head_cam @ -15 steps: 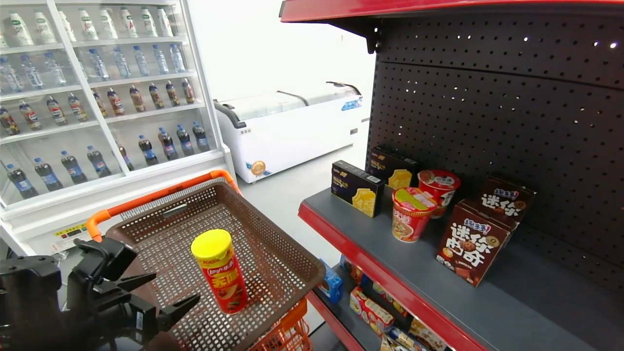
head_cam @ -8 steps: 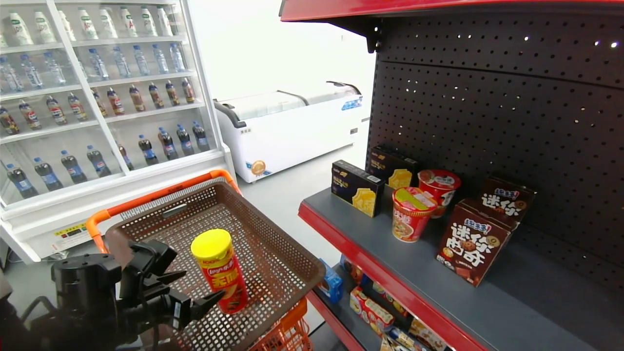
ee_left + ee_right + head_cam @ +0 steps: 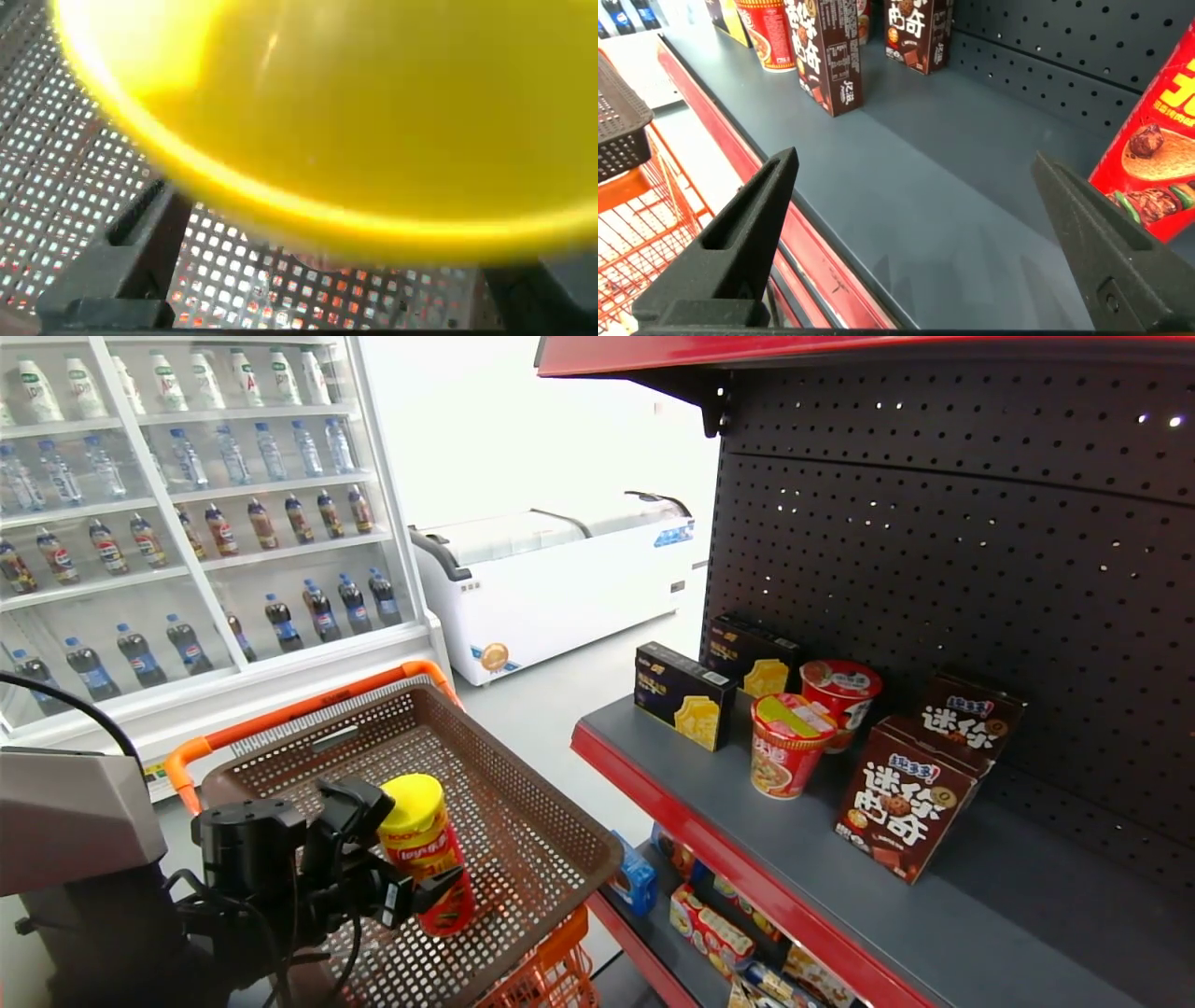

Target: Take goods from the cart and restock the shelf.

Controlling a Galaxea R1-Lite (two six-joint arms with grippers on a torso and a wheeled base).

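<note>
- Head view: a red chip canister [image 3: 425,845] with a yellow lid [image 3: 414,800] stands upright in the brown perforated basket [image 3: 551,821] on the cart [image 3: 280,714].
- The left gripper [image 3: 420,873] sits at the canister's upper half with its jaws spread. One finger [image 3: 441,885] crosses the front and the other seems to be behind; I cannot tell whether they touch it.
- Left wrist view: the lid looms between both fingers.
- The right gripper [image 3: 920,233] hovers over the grey shelf [image 3: 952,187], jaws wide apart and holding nothing, near brown snack boxes [image 3: 827,56].
</note>
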